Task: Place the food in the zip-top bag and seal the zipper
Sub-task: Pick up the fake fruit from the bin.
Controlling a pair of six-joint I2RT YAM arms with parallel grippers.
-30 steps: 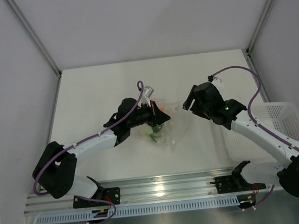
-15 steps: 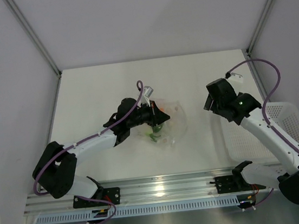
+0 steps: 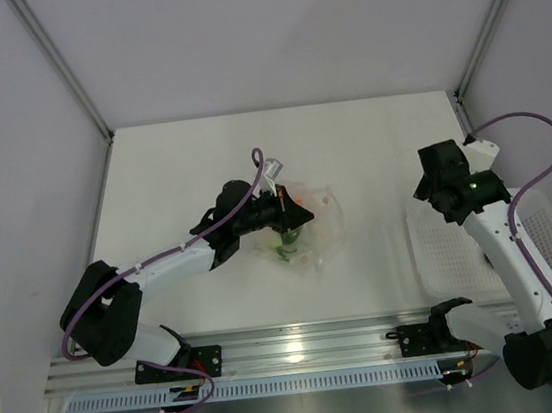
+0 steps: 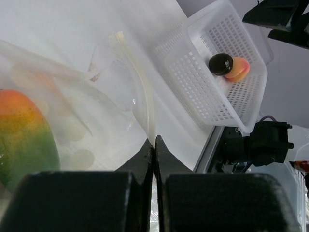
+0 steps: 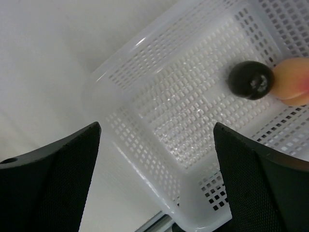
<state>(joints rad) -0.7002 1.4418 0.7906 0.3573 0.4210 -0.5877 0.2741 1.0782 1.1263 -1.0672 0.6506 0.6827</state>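
The clear zip-top bag (image 3: 314,230) lies mid-table with green pieces (image 3: 284,252) and a bit of orange showing inside. My left gripper (image 3: 293,215) is shut on the bag's mouth edge (image 4: 153,141), where the zipper strip (image 4: 143,83) runs up from the jaws. An orange-green fruit (image 4: 24,137) sits inside the bag. My right gripper (image 3: 434,187) is open and empty, above the near-left corner of the white basket (image 5: 145,145). In the basket lie the small dark-purple piece (image 5: 251,80) and the orange-peach round one (image 5: 292,81), both also in the left wrist view (image 4: 221,64) (image 4: 238,69).
The white slotted basket (image 3: 546,234) stands at the table's right edge, beside the right wall post. An aluminium rail (image 3: 303,344) runs along the near edge. Bare white tabletop lies behind the bag and between bag and basket.
My right arm has swung right, away from the bag, to above the basket. My left gripper and the bag have stayed in place.
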